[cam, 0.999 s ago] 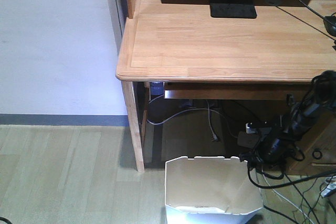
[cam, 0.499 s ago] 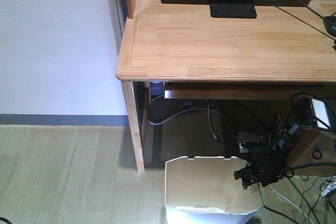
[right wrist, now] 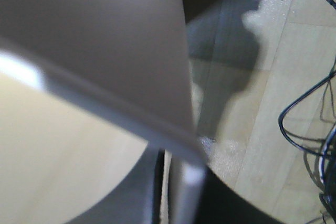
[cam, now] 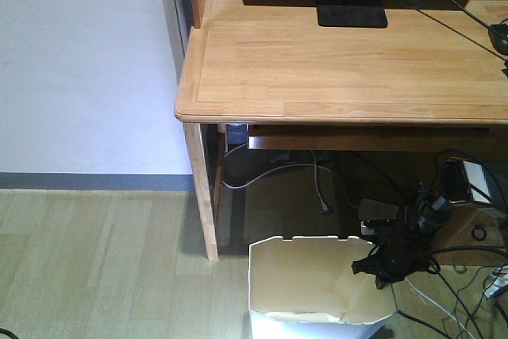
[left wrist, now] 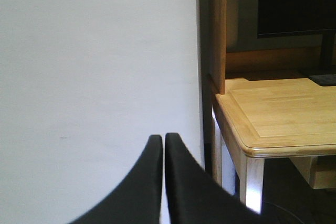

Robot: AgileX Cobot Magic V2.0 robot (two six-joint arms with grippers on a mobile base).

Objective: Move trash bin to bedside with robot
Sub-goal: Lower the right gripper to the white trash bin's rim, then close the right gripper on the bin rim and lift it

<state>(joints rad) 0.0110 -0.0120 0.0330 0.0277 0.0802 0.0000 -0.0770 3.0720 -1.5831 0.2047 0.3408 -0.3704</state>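
Note:
The white trash bin (cam: 317,283) stands on the floor in front of the desk, cream inside, its angular rim facing up. My right gripper (cam: 371,267) sits at the bin's right rim, with black cables trailing behind it. In the right wrist view the bin's wall (right wrist: 105,51) fills the left part of the frame and its edge runs between the two fingers of my right gripper (right wrist: 176,195), which are closed on it. My left gripper (left wrist: 164,139) is shut and empty, pointing at the white wall. The bed is out of view.
A light wooden desk (cam: 333,61) stands right behind the bin, with its leg (cam: 202,196) to the left. It also shows in the left wrist view (left wrist: 278,114). Loose cables and a power strip (cam: 373,212) lie under the desk. Black cables (right wrist: 310,129) lie on the floor on the right.
My right arm has come down and to the left, from beside the desk's underside to the bin's right rim. The bin and the left gripper have not moved.

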